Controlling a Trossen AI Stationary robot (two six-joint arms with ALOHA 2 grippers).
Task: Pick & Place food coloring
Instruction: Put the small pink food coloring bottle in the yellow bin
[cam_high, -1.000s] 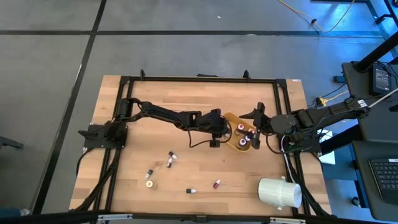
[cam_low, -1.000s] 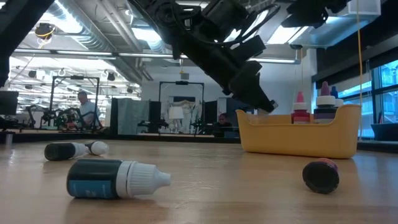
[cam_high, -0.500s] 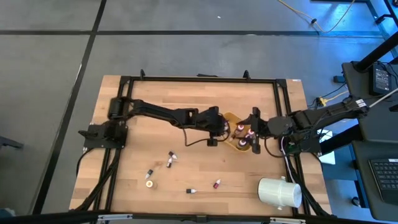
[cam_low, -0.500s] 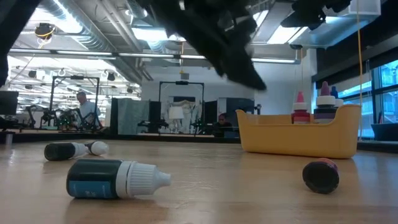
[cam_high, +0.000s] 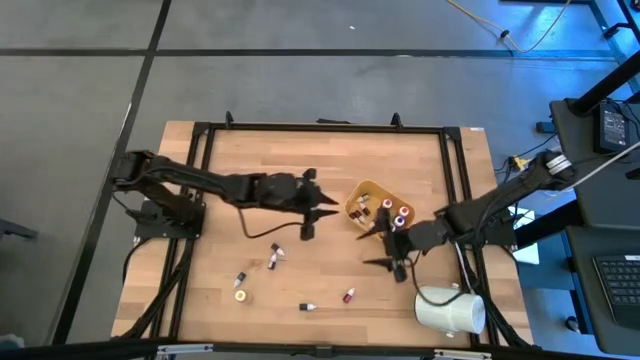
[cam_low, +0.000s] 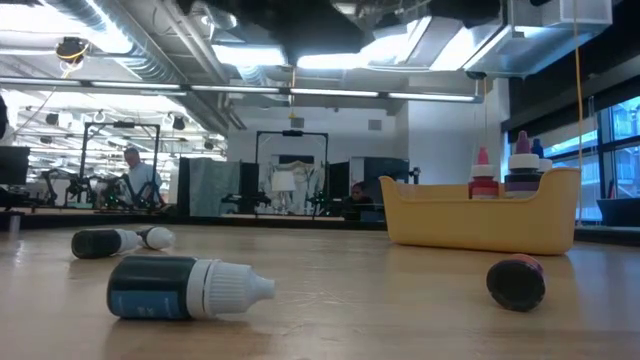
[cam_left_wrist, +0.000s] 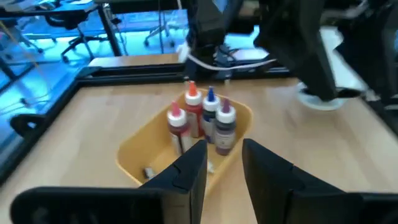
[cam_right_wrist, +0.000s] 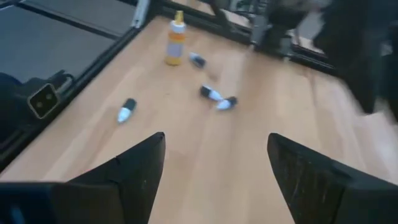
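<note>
A yellow bowl (cam_high: 362, 190) holds several upright food coloring bottles (cam_left_wrist: 205, 118), also seen in the low view (cam_low: 505, 170). More small bottles lie loose on the wood: a pair (cam_high: 273, 256), others (cam_high: 240, 285), one (cam_high: 308, 306) and one (cam_high: 348, 296). In the low view, one white-capped bottle (cam_low: 185, 288) lies on its side. My left gripper (cam_high: 330, 212) hovers left of the bowl, narrowly open (cam_left_wrist: 224, 163), holding nothing. My right gripper (cam_high: 372, 250) hangs just on the near side of the bowl, wide open (cam_right_wrist: 214, 180) and empty, looking toward the loose bottles (cam_right_wrist: 214, 96).
A big white cylinder (cam_high: 450, 310) lies at the near right corner. A black frame (cam_high: 320, 127) runs along the table's far side, with rails down both sides. An upright yellow bottle (cam_right_wrist: 177, 38) stands among the loose ones. Bare wood lies between the bowl and the loose bottles.
My left gripper has drawn back from the bowl toward the table's left edge and risen to the top of the low view. My right gripper has swung from the bowl's right side toward the near edge, sinking a little and rolling. The bowl and bottles have stayed put.
</note>
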